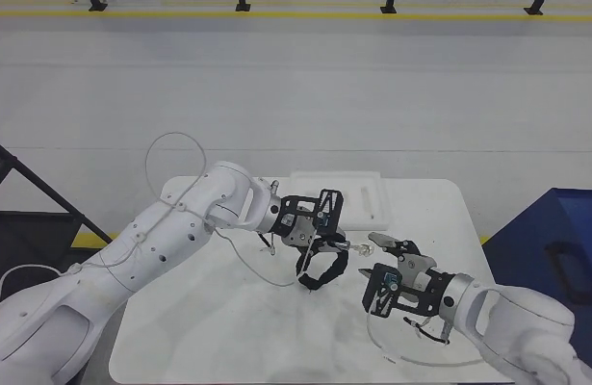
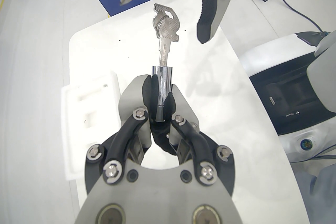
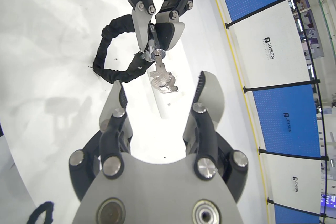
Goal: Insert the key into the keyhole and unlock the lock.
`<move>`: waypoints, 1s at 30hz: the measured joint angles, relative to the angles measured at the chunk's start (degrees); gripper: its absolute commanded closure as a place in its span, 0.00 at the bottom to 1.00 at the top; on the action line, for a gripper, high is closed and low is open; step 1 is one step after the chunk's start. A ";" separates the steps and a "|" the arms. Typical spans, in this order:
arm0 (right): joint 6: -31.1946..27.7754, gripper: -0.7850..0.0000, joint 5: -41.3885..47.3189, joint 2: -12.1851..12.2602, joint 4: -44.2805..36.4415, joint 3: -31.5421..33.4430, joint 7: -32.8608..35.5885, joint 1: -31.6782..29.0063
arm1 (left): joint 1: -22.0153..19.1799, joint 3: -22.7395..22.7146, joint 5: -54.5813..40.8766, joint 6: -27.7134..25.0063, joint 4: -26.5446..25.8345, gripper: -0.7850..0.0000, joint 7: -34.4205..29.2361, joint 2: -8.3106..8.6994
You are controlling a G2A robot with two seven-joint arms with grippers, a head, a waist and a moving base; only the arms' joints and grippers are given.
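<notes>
Left fingers (image 2: 131, 99) clamp the slick chrome lock (image 2: 162, 78); right fingers (image 3: 211, 99) spread wide, so I'd pinch the key (image 2: 168, 28) by its flat head.

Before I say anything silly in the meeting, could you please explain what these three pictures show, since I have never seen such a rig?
It is a two-armed robot working at a white table. One picture looks down from a camera above the arms. The other two come from a camera on each wrist, so each shows its own gripper up close. The left gripper is shut on the lock, a chrome cylinder with a black cable loop. The key sits in the keyhole. The right gripper is open, facing the key without touching it. A white foam tray lies at the table's far edge.
</notes>
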 measured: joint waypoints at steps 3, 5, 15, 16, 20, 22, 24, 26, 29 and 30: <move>0.73 0.62 -3.97 -0.07 0.00 -1.21 -1.16 0.35 | -0.34 0.33 -0.51 0.00 0.30 1.00 -0.24 -0.24; 1.21 0.67 -6.36 -0.14 0.00 -2.24 -1.69 0.47 | -0.54 0.53 -0.78 0.00 0.46 1.00 -0.32 -0.37; 3.48 1.00 -11.68 -0.54 0.00 -5.01 -2.63 0.67 | -1.17 1.41 -1.45 0.00 1.46 1.00 -0.15 -0.78; 3.65 1.00 -11.78 -0.57 0.00 -5.08 -2.79 0.61 | -1.21 1.47 -1.47 0.00 1.54 1.00 -0.10 -0.79; 3.87 1.00 -10.90 -0.68 0.00 -4.90 -3.43 0.22 | -1.42 1.72 -1.57 0.00 1.82 1.00 0.12 -0.83; 4.12 1.00 -10.29 -0.74 0.00 -4.58 -3.43 0.01 | -1.53 1.85 -1.56 0.00 1.92 1.00 0.25 -0.84; 4.90 1.00 -9.18 -0.83 0.00 -4.16 -3.23 -0.33 | -1.61 1.98 -1.50 0.00 2.01 1.00 0.39 -0.85; 5.74 1.00 -7.51 -0.94 0.00 -3.79 -2.65 -0.79 | -1.67 2.15 -1.44 0.00 2.04 1.00 0.47 -0.89; 6.95 1.00 -3.92 -1.13 0.00 -3.11 -1.38 -1.28 | -1.83 2.51 -1.33 0.00 2.01 1.00 0.52 -0.98; 7.32 1.00 -2.45 -1.19 0.00 -2.85 -0.83 -1.36 | -1.90 2.66 -1.31 0.00 2.00 1.00 0.53 -1.03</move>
